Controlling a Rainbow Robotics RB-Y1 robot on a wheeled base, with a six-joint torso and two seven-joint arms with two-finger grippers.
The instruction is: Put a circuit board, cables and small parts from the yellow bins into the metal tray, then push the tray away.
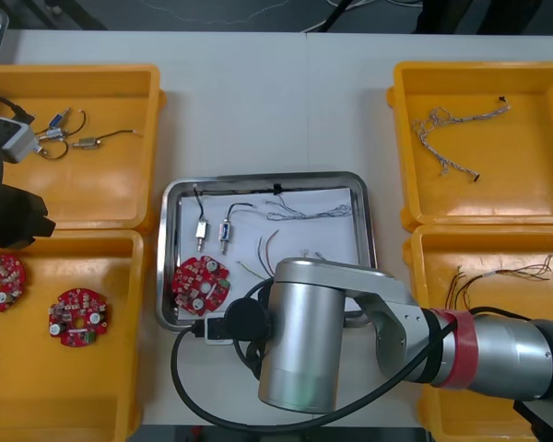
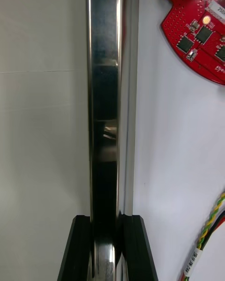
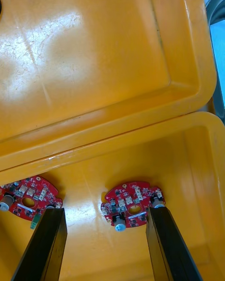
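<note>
While the loaded metal tray is waiting for its push, the right gripper is clamping the near rim, narrow, likely for purchase; a circuit board is lying just ahead. Left gripper is hanging wide above a yellow bin.

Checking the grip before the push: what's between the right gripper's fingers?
The metal tray's rim, clamped by the right gripper, in the right wrist view. The left gripper hangs open over a yellow bin.
</note>
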